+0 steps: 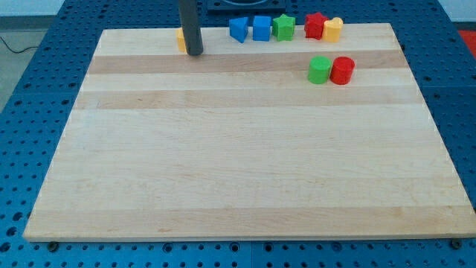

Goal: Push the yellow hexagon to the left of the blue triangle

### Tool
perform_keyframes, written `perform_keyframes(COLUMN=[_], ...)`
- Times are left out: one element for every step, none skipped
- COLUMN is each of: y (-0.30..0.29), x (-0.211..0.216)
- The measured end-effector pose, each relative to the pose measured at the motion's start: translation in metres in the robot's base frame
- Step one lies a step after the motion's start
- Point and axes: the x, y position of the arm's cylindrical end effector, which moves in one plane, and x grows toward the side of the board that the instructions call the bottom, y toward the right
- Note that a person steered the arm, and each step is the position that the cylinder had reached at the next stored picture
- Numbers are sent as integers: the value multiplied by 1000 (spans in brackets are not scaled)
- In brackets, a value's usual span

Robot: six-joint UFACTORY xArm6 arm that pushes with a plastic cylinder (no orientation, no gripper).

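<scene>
Our tip [195, 53] rests at the upper left of the pale wooden worktop [238, 171], touching the small yellow hexagon block [181, 39], which peeks out on its left. The blue triangle block [238, 29] sits well apart, further right along the top edge. We carry no gripper.

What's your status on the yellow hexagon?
My tip at yellow hexagon, mostly hiding it. Hexagon sits left of blue triangle. Nothing between them.

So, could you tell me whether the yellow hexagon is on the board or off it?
On the board: the yellow hexagon sits at its top edge, mostly hidden behind my tip.
</scene>
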Motion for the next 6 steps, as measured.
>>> perform_keyframes(y=[-45, -55, -31, -10, -8, -22], x=[15, -11, -37, -51, -55, -55])
